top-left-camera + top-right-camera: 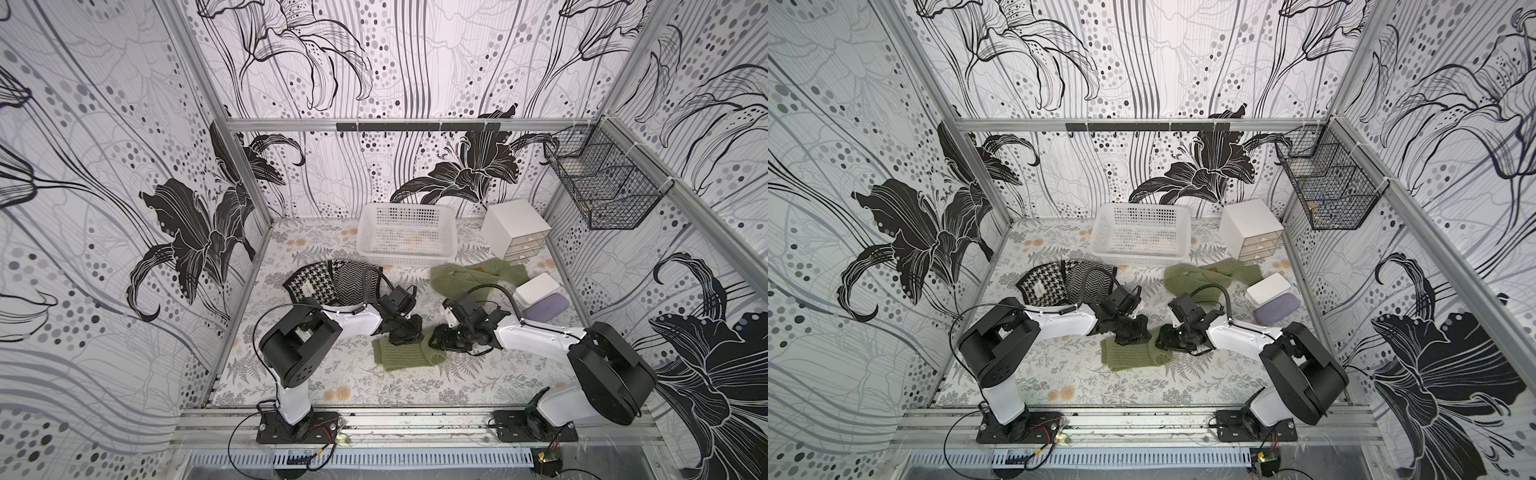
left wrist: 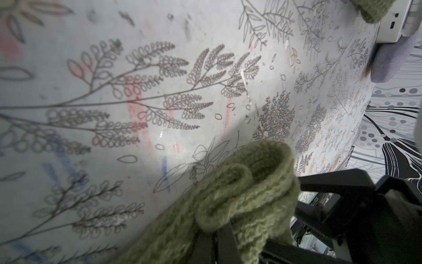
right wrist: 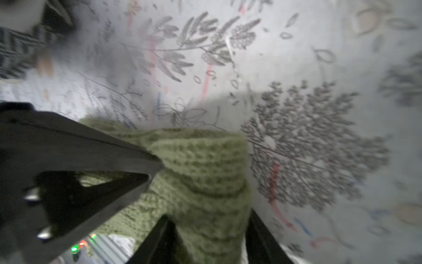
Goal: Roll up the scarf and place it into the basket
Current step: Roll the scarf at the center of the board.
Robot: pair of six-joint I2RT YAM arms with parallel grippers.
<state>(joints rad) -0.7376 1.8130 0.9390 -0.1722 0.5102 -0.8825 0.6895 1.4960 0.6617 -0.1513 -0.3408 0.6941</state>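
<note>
Fern-print table [image 1: 374,386] w/ basket [image 1: 405,252], green scarf [image 1: 399,355], b/w scarves [image 1: 316,282], drawer box [image 1: 513,224], maybe a purple pouch [image 1: 546,308].

Green knit scarf [image 1: 405,355] lying flat front-centre, one end curled over; white perforated basket [image 1: 409,214] upright behind it.

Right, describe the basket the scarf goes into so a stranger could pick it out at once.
Look at the far edge of the floral tabletop, by the back wall. The basket sits near the middle, beyond the green scarf. It is white perforated plastic, wider than the white drawer box beside it, unlike the black wire basket hung on the wall.
</note>
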